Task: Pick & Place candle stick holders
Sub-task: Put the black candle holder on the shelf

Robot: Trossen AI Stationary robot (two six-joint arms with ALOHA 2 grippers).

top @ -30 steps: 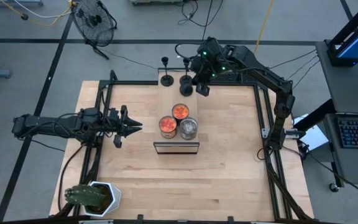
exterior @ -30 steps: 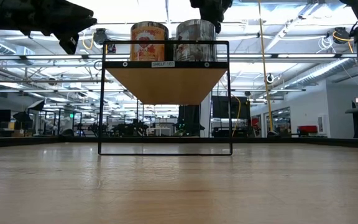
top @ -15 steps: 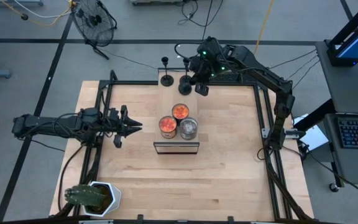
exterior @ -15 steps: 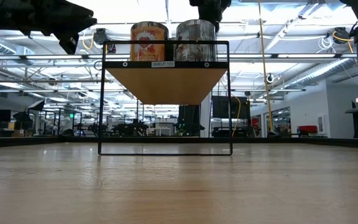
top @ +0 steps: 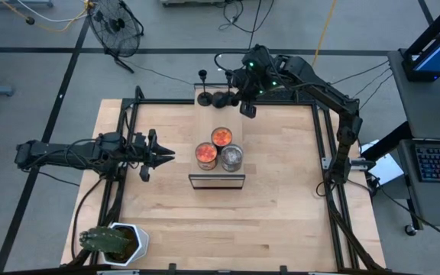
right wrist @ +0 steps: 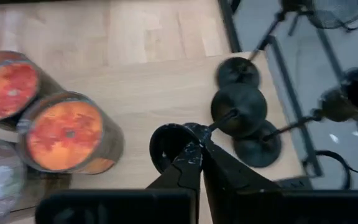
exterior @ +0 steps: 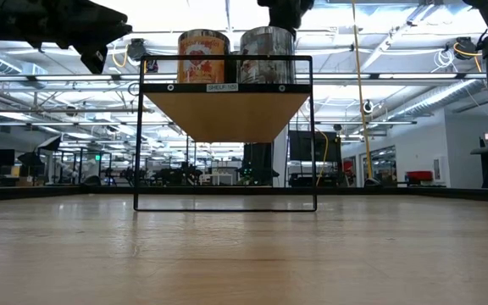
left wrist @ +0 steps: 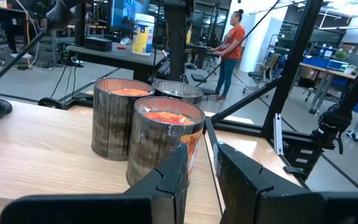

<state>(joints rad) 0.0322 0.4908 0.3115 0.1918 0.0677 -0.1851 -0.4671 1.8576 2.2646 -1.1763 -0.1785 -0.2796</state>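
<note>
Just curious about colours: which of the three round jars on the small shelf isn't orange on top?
The round jar with the silvery-grey top, on the right arm's side; the other two tops are orange-red.

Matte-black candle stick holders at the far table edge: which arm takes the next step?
Right. The right gripper is already shut on one matte-black disc-base candle stick holder at the far edge; the left gripper waits far away, at the table's left.

Two dark jointed arms, green lights on the right arm (top: 262, 76) — black cables, tapered black fingers (left wrist: 241, 171)
</note>
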